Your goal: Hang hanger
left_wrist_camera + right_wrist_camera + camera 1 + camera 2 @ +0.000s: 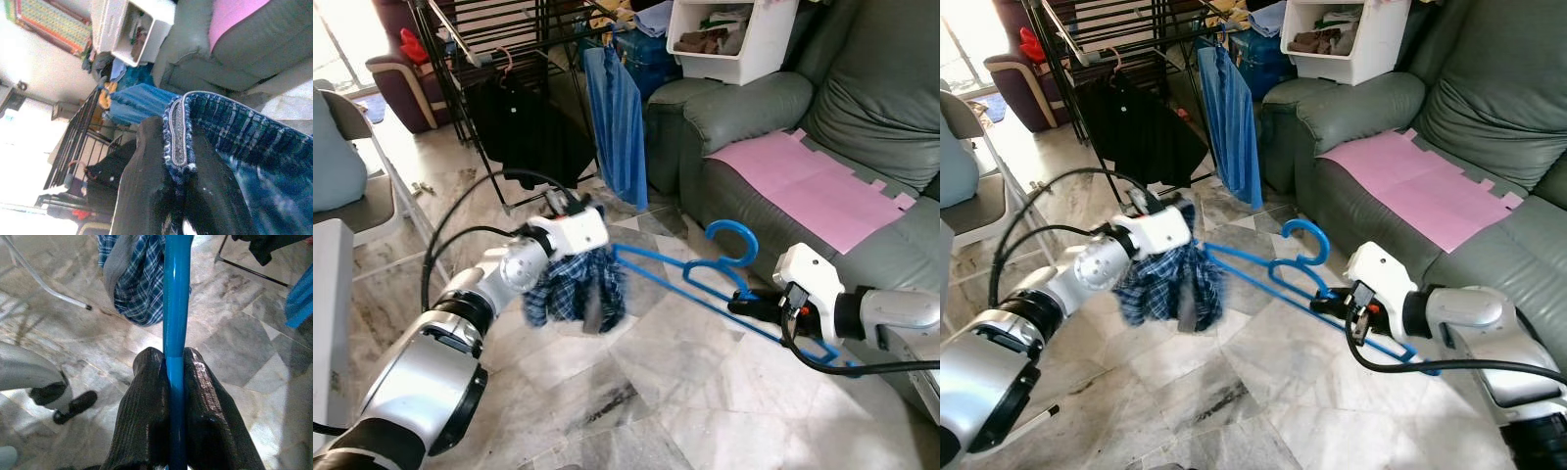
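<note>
A blue plastic hanger [705, 279] is held level above the marble floor, its hook [732, 240] pointing up. My right gripper [751, 306] is shut on the hanger's upper arm, beside the hook. A blue plaid garment [576, 286] hangs bunched beside the hanger's left end. My left gripper [570, 231] is shut on the garment's hem [178, 132], just above the bunch. Behind stands a black drying rack [499, 39] with a black garment [524, 122] and a blue shirt [617, 127] hanging on it.
A grey sofa [754, 117] with a pink sheet [813, 181] runs along my right. A white bin [734, 34] of clothes sits on its armrest. A chair [352, 186] stands at my left. Black cables [470, 211] loop near my left arm.
</note>
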Controlling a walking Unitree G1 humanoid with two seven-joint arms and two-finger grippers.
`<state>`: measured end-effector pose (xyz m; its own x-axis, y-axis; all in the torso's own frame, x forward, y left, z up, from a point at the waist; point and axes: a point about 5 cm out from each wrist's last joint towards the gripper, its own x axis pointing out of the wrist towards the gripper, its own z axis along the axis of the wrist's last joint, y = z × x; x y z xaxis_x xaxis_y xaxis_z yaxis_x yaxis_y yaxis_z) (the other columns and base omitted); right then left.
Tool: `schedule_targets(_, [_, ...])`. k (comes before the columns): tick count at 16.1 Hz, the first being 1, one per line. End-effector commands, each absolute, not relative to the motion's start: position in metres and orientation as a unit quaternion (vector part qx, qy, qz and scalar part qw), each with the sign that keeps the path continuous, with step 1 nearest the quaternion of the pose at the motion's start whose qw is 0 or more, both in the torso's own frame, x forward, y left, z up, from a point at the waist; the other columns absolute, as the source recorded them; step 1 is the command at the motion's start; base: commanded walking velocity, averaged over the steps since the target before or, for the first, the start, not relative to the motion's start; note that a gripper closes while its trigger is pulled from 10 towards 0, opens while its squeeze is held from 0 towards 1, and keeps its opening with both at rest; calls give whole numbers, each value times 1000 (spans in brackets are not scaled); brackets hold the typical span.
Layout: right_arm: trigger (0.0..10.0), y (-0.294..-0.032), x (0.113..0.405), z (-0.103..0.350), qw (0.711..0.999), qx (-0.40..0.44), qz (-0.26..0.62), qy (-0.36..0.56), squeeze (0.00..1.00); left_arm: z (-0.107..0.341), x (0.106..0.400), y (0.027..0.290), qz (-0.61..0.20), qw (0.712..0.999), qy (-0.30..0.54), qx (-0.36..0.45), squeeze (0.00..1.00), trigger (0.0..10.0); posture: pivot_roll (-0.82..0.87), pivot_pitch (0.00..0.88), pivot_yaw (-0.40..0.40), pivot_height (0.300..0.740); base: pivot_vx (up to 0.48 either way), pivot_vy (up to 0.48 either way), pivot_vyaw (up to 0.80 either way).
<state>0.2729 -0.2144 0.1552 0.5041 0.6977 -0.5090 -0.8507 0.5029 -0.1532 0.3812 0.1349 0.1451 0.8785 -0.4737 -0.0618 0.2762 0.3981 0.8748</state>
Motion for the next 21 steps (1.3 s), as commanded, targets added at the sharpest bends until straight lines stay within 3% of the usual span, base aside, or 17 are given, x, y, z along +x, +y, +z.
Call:
schedule_targets(1, [10000, -212, 274, 159, 842, -206, 463, 187, 0, 158, 387, 136, -210, 833, -112, 499, 0, 10000, -195, 0, 74, 740, 0, 0, 0])
schedule_targets(6, [10000, -207, 278, 157, 841, -214, 463, 179, 0, 159, 383, 130, -239, 827, -129, 492, 0, 10000, -188, 0, 74, 740, 0, 0, 0])
schedule_targets(9, [10000, -206, 288, 159, 861, -218, 434, 151, 0, 162, 377, 119, -280, 815, -168, 479, 0, 10000, -190, 0, 76, 740, 0, 0, 0])
schedule_targets(14, [10000, -199, 292, 160, 864, -218, 435, 133, 0, 164, 372, 111, -304, 794, -204, 485, 0, 10000, -185, 0, 70, 740, 0, 0, 0])
schedule_targets(17, [10000, -197, 302, 160, 882, -220, 404, 103, 0, 167, 366, 104, -320, 768, -242, 499, 0, 10000, -186, 0, 72, 740, 0, 0, 0])
schedule_targets(19, [10000, -193, 309, 164, 897, -196, 387, 83, 0, 160, 359, 97, -350, 733, -263, 520, 0, 10000, -184, 0, 70, 740, 0, 0, 0])
schedule_targets(20, [10000, -191, 306, 162, 892, -189, 401, 88, 0, 157, 359, 99, -346, 723, -260, 539, 0, 10000, -180, 0, 69, 740, 0, 0, 0])
schedule_targets(21, [10000, -189, 299, 159, 882, -177, 425, 99, 0, 158, 364, 108, -322, 730, -245, 551, 0, 10000, -179, 0, 69, 740, 0, 0, 0])
